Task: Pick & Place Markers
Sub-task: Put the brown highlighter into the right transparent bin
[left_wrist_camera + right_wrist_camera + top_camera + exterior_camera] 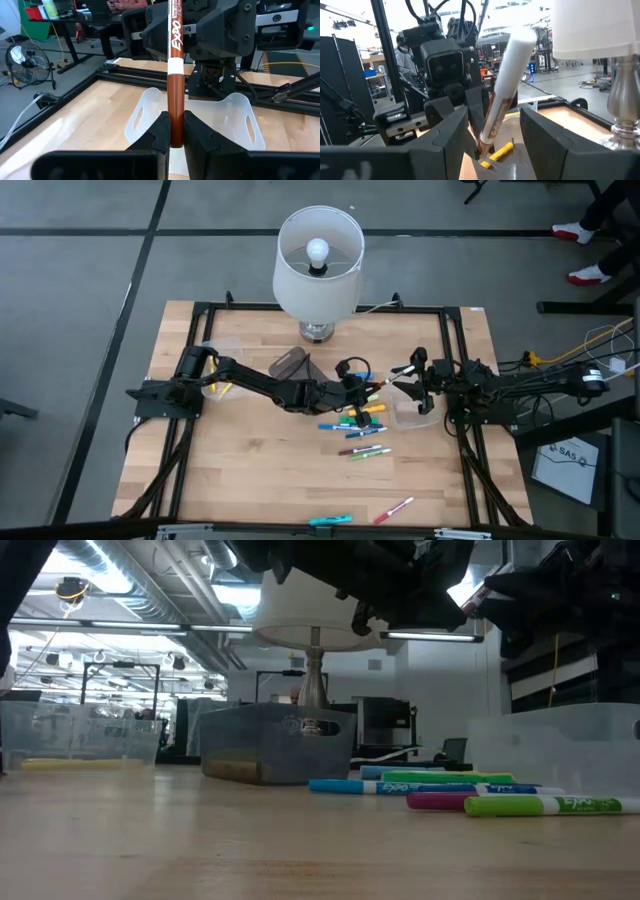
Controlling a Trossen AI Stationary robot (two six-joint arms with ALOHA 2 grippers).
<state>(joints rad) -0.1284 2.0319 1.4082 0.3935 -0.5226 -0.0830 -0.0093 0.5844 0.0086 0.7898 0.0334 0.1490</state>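
Note:
My left gripper (358, 387) reaches level to the table's middle and is shut on a brown-capped marker (175, 60) with a white barrel. The marker's white end (519, 42) sticks out toward my right gripper (408, 373). That gripper is open, with a finger (447, 137) on either side of the marker in the right wrist view; I cannot tell whether it touches it. Several markers (360, 435) lie flat on the wood just nearer than both grippers, also in the low view (450, 790). A clear bin (240, 115) sits under the right gripper. My left gripper pinches the marker's brown cap end (175, 131) between its two fingers (161, 134). The fingers come level from the table's left and lie along the marker. It juts forward and upward past the fingertips, lifted clear above the clear bin.
A lamp (318, 265) stands at the far middle, with a grey bin (292, 363) in front of it. A second clear bin (222, 355) at the left holds a yellow marker (70, 764). A cyan marker (330, 521) and a pink marker (393, 510) lie at the near edge.

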